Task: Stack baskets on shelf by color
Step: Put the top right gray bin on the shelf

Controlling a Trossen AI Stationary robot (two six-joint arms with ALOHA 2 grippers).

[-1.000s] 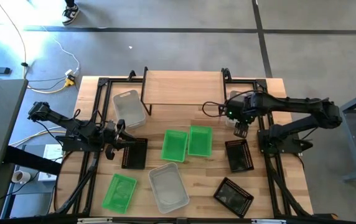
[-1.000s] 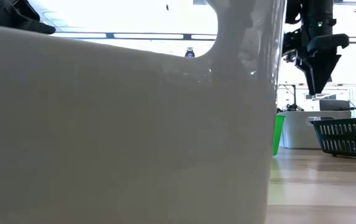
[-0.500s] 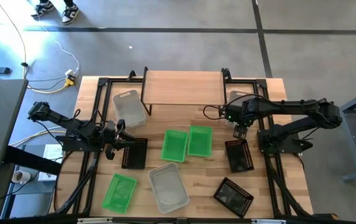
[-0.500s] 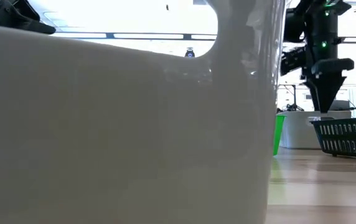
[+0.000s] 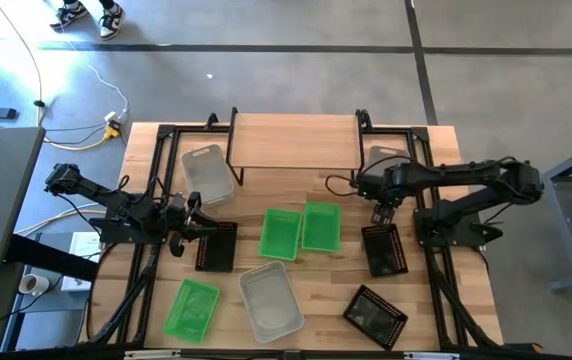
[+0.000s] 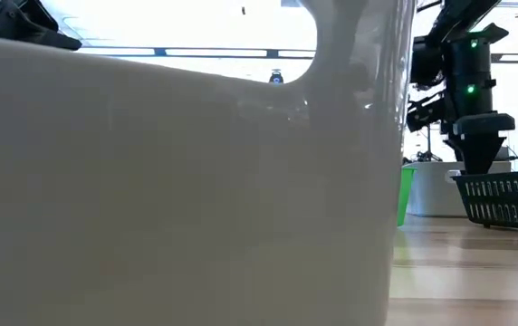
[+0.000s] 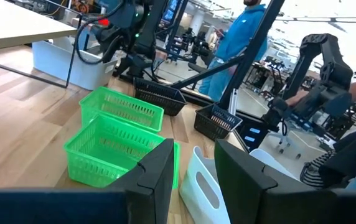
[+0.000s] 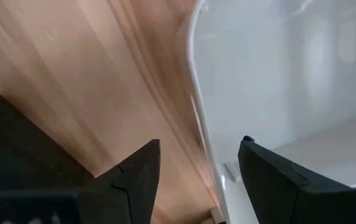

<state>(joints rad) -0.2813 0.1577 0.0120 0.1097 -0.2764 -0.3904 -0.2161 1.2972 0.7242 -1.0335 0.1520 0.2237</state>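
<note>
Nothing is stacked yet: the shelf (image 5: 294, 141) is seen bare, the baskets (image 5: 279, 233) scattered across the table (image 5: 436, 140). The right gripper (image 5: 380, 213), fingers spread, is poised at a grey-white basket (image 5: 384, 249); the left gripper (image 5: 192, 236), spread, is parked by a black one.

A grey concrete floor (image 5: 286, 70) is laid around the wooden worktop (image 5: 436, 310), crossed by dark seam lines (image 5: 421, 70). A yellow plug (image 5: 113, 126) with white cable is seen on the floor beside the worktop. A person's shoes (image 5: 88, 14) are visible at the far edge. Bright overhead light (image 6: 150, 23) is seen across the room, where a person in blue (image 7: 240, 43) is standing.
</note>
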